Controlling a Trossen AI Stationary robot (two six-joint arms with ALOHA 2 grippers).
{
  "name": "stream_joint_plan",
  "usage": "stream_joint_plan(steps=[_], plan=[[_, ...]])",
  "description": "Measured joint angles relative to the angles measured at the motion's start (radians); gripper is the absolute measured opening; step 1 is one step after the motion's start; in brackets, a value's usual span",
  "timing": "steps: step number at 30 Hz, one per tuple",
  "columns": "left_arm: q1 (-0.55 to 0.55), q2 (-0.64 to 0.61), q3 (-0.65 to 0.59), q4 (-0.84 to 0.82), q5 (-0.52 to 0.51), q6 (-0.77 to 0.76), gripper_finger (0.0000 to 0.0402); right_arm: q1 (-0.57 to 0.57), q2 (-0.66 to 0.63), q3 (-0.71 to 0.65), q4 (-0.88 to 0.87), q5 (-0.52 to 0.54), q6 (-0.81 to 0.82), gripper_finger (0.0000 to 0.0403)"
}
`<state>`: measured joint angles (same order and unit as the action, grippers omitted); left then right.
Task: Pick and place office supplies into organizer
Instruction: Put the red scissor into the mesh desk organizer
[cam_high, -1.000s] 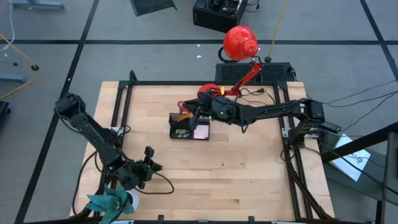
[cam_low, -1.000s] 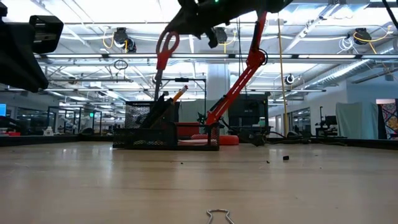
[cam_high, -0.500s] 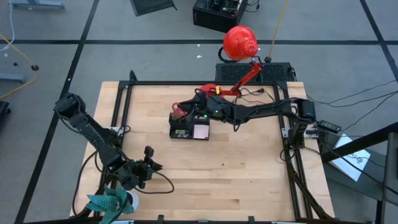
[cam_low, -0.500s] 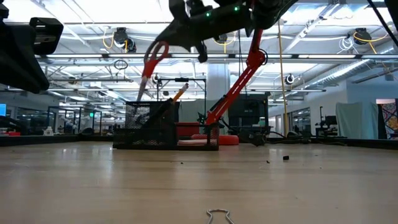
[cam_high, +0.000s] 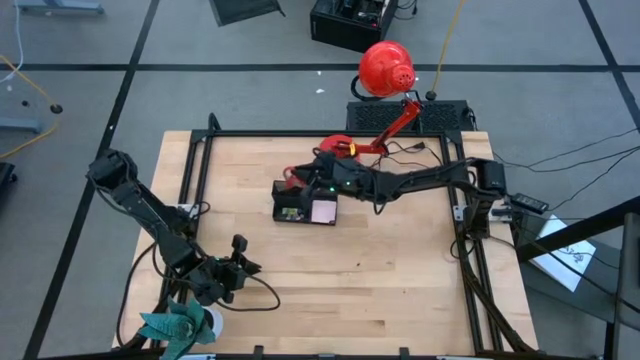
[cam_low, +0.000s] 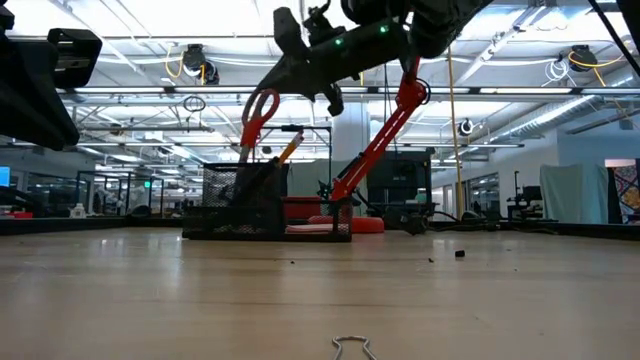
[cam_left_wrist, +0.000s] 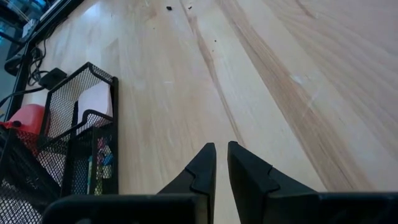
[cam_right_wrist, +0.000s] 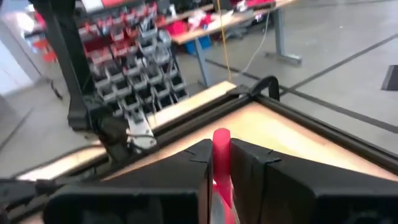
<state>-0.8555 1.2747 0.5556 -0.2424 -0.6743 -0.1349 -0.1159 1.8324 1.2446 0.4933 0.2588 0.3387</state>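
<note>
pale wood table (cam_high: 400, 260) with a black frame fills the high view, grey floor around it. the organizer (cam_high: 305, 203) sits near the middle of the table toward the far side, a pink notepad (cam_high: 324, 211) in its right part. the right gripper (cam_high: 298, 181) reaches over the organizer's far edge, clamped on the red scissors (cam_high: 287, 179). the left gripper (cam_high: 240, 258) rests low near the front left corner, beside a teal plant (cam_high: 175, 326). a red lamp (cam_high: 384, 72) stands at the back of the table top.

from the low view, the scissors (cam_low: 258, 112) hang tilted, handles up in the right gripper (cam_low: 285, 70), blades pointing down into the organizer (cam_low: 265, 205), where an orange pencil (cam_low: 288, 151) sticks up.

on the left wrist view, the left gripper (cam_left_wrist: 221, 160) is nearly closed with a thin gap and holds nothing, above bare table (cam_left_wrist: 280, 74); the organizer (cam_left_wrist: 81, 149) is off to one side.

on the right wrist view, the right gripper (cam_right_wrist: 221, 158) pinches the red scissors handle (cam_right_wrist: 221, 168).
</note>
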Motion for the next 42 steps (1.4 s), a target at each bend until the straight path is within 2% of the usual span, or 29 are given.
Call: stream_joint_plan(steps=[7, 14, 24, 30, 35, 42], plan=[[0.0, 0.0, 0.0, 0.002, 0.0, -0.002, 0.0049, -0.001, 0.0, -0.144, 0.273, 0.06, 0.066, 0.0024], [0.0, 0.0, 0.0, 0.005, 0.0, 0.002, 0.0049, 0.005, 0.0, -0.22, 0.335, 0.105, 0.117, 0.0024], [0.0, 0.0, 0.0, 0.008, -0.001, 0.009, 0.0049, 0.046, 0.0, -0.222, 0.363, 0.141, 0.06, 0.0024], [0.0, 0.0, 0.0, 0.012, -0.005, 0.018, 0.0049, 0.059, 0.072, -0.213, 0.444, 0.152, 0.061, 0.0024], [0.0, 0.0, 0.0, 0.011, -0.005, 0.017, 0.0049, 0.059, 0.145, -0.162, 0.436, 0.13, 0.059, 0.0024], [0.0, 0.0, 0.0, 0.011, -0.003, 0.016, 0.0049, 0.059, 0.149, -0.133, 0.383, 0.131, 0.042, 0.0025]])
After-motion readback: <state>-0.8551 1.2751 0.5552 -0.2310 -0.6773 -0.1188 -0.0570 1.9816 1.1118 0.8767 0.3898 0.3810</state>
